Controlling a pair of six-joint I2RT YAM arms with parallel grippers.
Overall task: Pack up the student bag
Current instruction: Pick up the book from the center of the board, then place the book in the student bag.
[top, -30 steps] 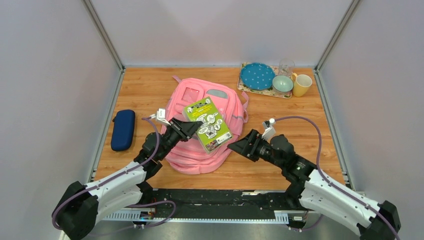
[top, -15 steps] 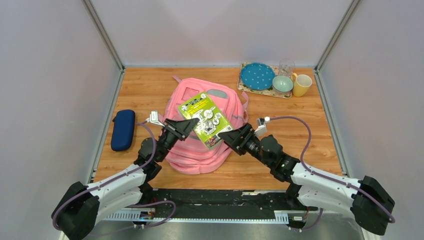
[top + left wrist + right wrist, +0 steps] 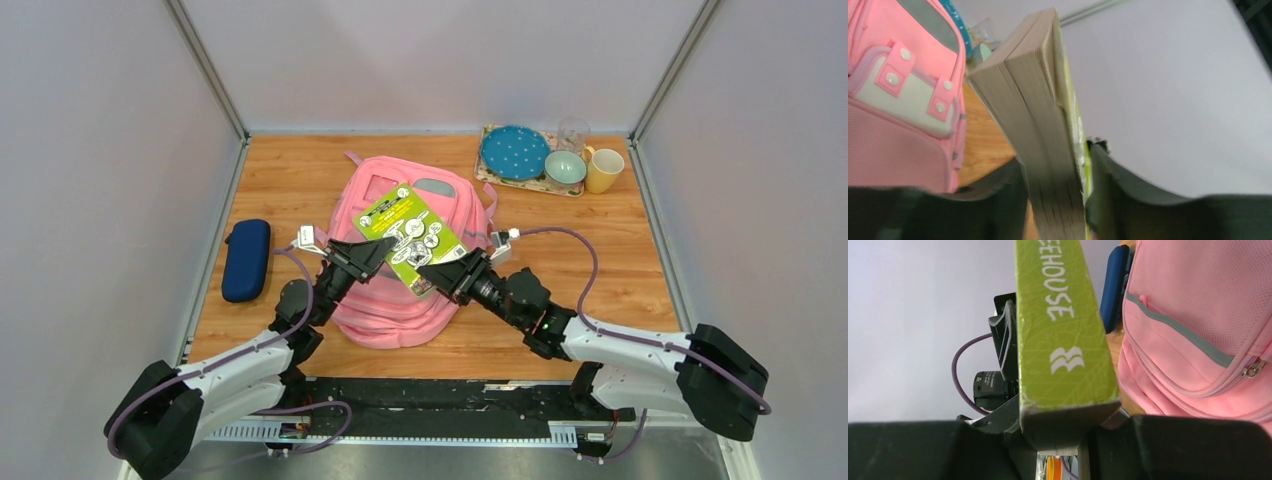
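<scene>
The pink backpack [image 3: 390, 300] fills the middle of the tabletop. Over it, the green book [image 3: 410, 236] is clamped between the left gripper [image 3: 385, 246] and the right gripper [image 3: 432, 272], and this bars any pass across. A navy case [image 3: 246, 259] lies by the left edge. A tray of dishes [image 3: 538, 186] crowds the far right corner. Bare wood lies open at the far left corner and along the right edge.

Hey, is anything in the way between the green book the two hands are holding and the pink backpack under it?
Nothing visible lies between them. The left hand and right hand hold the green book above the pink backpack. No open compartment shows, so the bag's own fabric may block packing.
</scene>
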